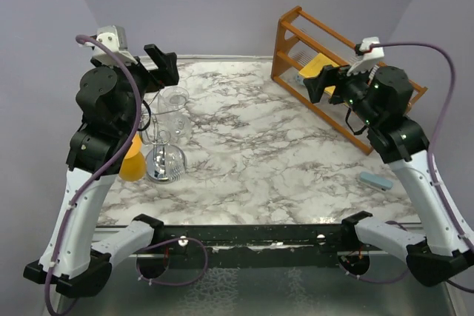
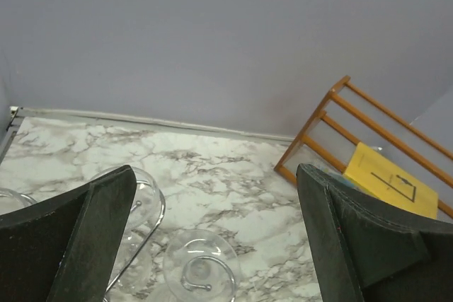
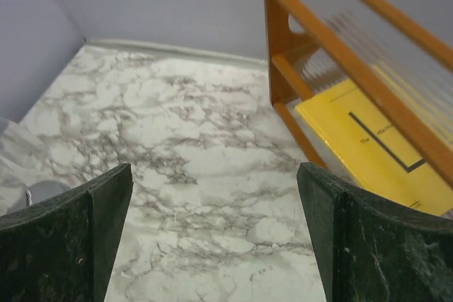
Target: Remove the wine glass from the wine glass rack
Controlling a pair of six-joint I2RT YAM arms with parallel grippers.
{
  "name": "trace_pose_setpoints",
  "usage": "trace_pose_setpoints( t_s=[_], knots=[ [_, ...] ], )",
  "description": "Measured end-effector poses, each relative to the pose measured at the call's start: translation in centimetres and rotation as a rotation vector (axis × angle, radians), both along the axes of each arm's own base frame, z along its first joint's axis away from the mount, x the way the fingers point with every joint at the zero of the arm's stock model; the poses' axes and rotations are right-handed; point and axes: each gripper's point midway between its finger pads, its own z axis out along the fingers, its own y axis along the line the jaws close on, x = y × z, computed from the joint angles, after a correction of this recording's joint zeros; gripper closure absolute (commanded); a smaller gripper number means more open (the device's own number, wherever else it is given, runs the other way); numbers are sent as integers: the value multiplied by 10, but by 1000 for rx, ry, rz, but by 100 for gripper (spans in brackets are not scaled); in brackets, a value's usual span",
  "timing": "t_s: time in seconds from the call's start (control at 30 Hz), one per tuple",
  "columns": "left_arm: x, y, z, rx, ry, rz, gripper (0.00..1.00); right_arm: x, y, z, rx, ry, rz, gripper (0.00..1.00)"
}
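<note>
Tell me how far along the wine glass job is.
Done: nothing; the wine glass hangs on the wine glass rack. In hand: the left claw is open above it, empty; the right claw is open by the wooden shelf. Left: grip the glass, lift it free.

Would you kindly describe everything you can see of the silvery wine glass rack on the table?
The wine glass rack is a silvery wire tree: thin stem, curled arms, round shiny chrome base. It stands upright on the marble table, near its left edge. Clear wine glasses hang upside down from its arms. An orange object sits beside the base. The open left end effector hangs above, apart.
</note>
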Motion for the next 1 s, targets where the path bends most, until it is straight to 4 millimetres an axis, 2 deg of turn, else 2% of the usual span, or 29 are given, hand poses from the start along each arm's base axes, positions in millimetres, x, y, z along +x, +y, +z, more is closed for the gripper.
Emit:
trace_pose_setpoints(
  t_s=[0.2, 0.23, 0.3, 0.5, 0.7, 0.83, 1.0],
  knots=[
    [24, 20, -30, 29, 77, 57, 1, 29, 17, -81, -48, 159, -4, 1],
    [26, 22, -33, 31, 84, 59, 1, 30, 17, -83, -46, 162, -9, 1],
    [28, 26, -38, 33, 97, 62, 1, 34, 22, -101, -51, 196, -7, 1],
    [30, 30, -43, 34, 110, 42, 1, 35, 31, -117, -16, 191, 8, 1],
    [25, 28, -54, 38, 155, 6, 1, 28, 43, -131, 32, 197, 66, 1],
    [17, 27, -60, 43, 201, -16, 1, 22, 61, -123, 95, 193, 157, 1],
    [2, 23, -57, 45, 228, -51, 1, 14, 95, -118, 193, 220, 326, 1]
  ],
)
